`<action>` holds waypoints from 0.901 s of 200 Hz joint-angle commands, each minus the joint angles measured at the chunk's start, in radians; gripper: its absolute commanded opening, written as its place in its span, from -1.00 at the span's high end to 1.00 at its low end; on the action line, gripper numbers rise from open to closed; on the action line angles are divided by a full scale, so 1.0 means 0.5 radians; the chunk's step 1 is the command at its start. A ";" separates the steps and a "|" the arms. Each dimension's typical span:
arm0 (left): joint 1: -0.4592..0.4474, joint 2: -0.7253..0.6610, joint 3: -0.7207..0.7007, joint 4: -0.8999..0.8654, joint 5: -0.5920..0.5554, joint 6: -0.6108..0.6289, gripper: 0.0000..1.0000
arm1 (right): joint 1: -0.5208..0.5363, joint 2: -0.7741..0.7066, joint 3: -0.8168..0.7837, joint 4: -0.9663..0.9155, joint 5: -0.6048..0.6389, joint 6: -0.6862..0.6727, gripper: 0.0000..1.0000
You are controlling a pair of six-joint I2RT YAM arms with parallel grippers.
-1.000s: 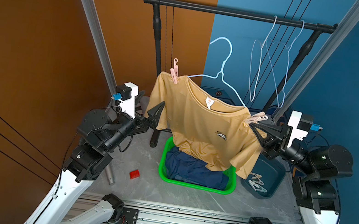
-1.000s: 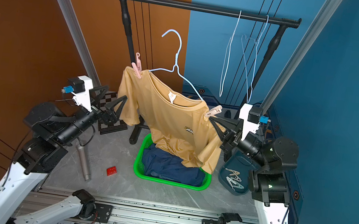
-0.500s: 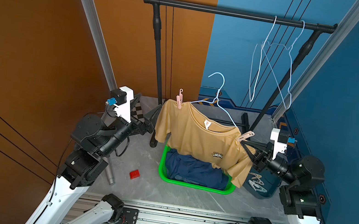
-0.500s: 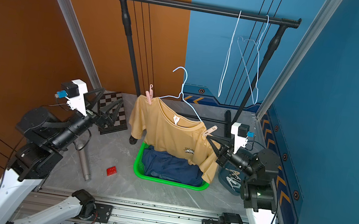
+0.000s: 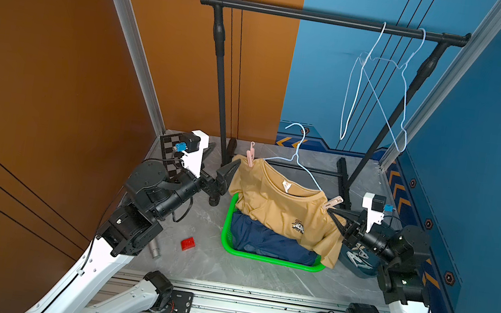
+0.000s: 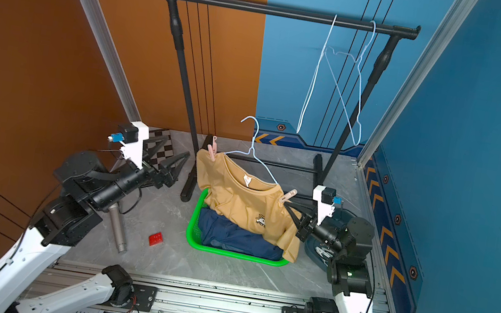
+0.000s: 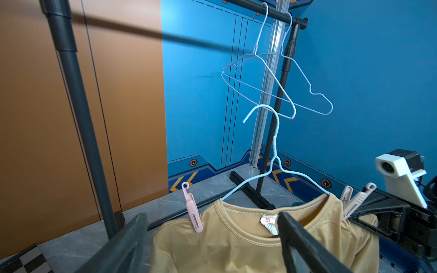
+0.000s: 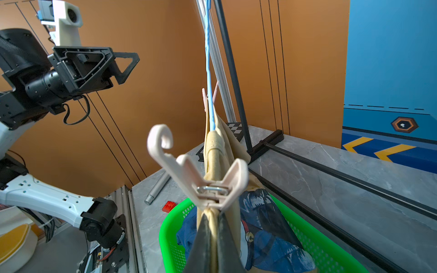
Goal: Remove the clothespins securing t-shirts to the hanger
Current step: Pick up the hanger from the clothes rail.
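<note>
Left tool [image 5: 228, 172] is wide open and empty, aimed at the near shoulder of the yellow shirt [image 5: 285, 209]. A pink pin [image 5: 249, 159] clips that shoulder to the hanger [image 5: 296, 157]. The pin's long axis is near upright, ring end up, and it sits just ahead of and above the left tool. In the left wrist view it falls between the jaws, closer to one finger.

Left arm is clearly nearer, and the right arm is busy. Right tool [image 8: 214, 218] is shut on shirt fabric right under the second pin [image 8: 201, 175] at the far shoulder. The hanger hook is free, not on the rail [image 5: 330, 18].

The hem drapes into the basket [image 5: 226, 228] over the navy shirt [image 5: 263, 240]. Likely next: the left tool lifts slightly and squeezes the pink pin's upper end.
</note>
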 commanded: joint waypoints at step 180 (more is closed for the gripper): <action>-0.393 0.837 0.214 0.531 0.127 -0.340 0.03 | 0.177 0.030 -0.062 -0.231 0.149 -0.546 1.00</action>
